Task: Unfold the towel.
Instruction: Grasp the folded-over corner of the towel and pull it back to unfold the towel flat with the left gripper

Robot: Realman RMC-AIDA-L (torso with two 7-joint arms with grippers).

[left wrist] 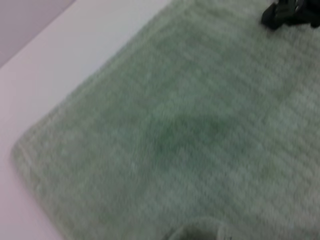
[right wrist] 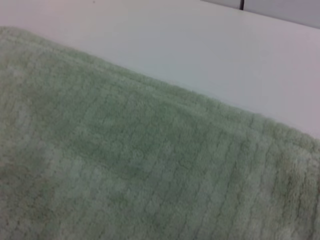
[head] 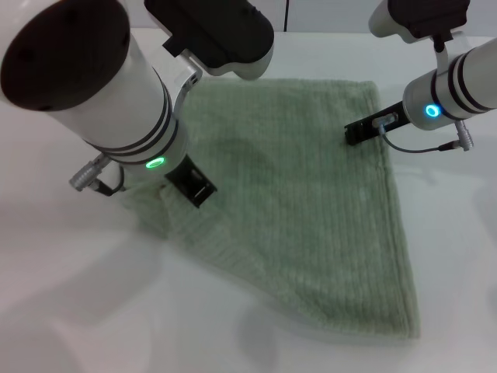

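Two grippers sit over the towel [head: 303,210], which lies spread on the white desk [head: 70,311], its near corner toward the robot and a small fold at its left edge. Nearer, the left gripper [head: 192,185] is at that fold, likely to pull it out. Farther, the right gripper [head: 371,127] holds near the far right corner, perhaps as anchor; I cannot tell whether either's jaws are spread or pinching.
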